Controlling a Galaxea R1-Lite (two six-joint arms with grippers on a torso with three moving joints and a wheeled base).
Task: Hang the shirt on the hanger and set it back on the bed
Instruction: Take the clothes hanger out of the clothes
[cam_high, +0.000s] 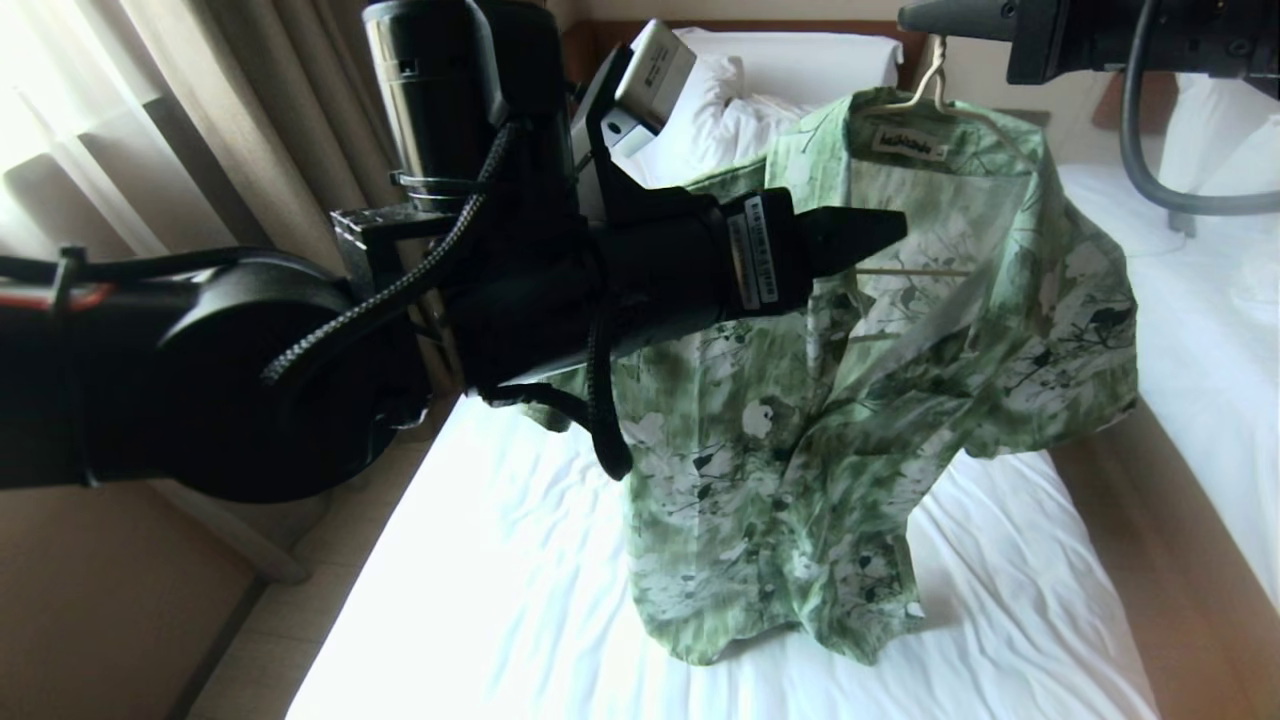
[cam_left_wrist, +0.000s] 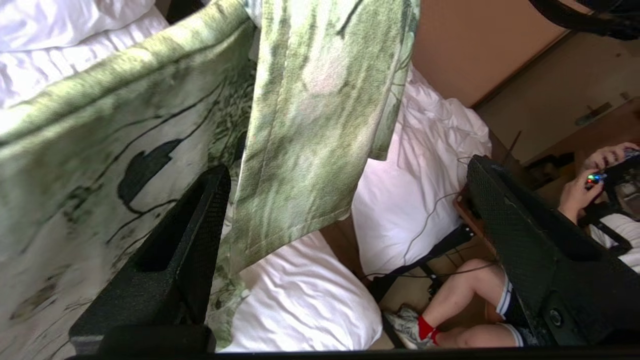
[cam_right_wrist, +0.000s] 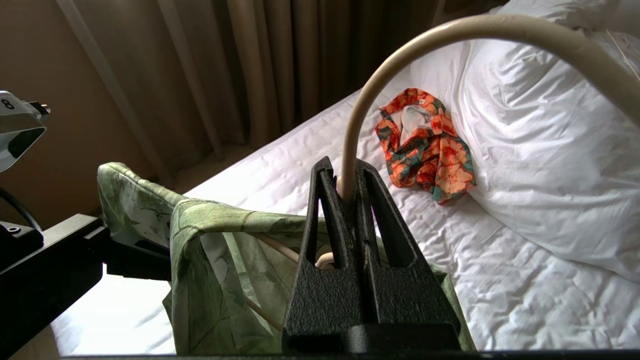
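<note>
Above the bed (cam_high: 520, 600), head view: the shirt (cam_high: 850, 420) hangs on the hanger (cam_high: 925, 85), its hem brushing the sheet. Left wrist view: the left gripper (cam_left_wrist: 345, 210), fingers spread wide, holds nothing, with cloth beside one finger. Right wrist view: the right gripper (cam_right_wrist: 350, 200), fingers closed, pinches the hanger's hook. Hanging looks done; next, lowering it onto the bed.

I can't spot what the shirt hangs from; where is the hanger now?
The thin cream-white wire hanger sits inside the green floral shirt, raised over the white bed; the right gripper pinches its hook at the head view's upper right.
</note>
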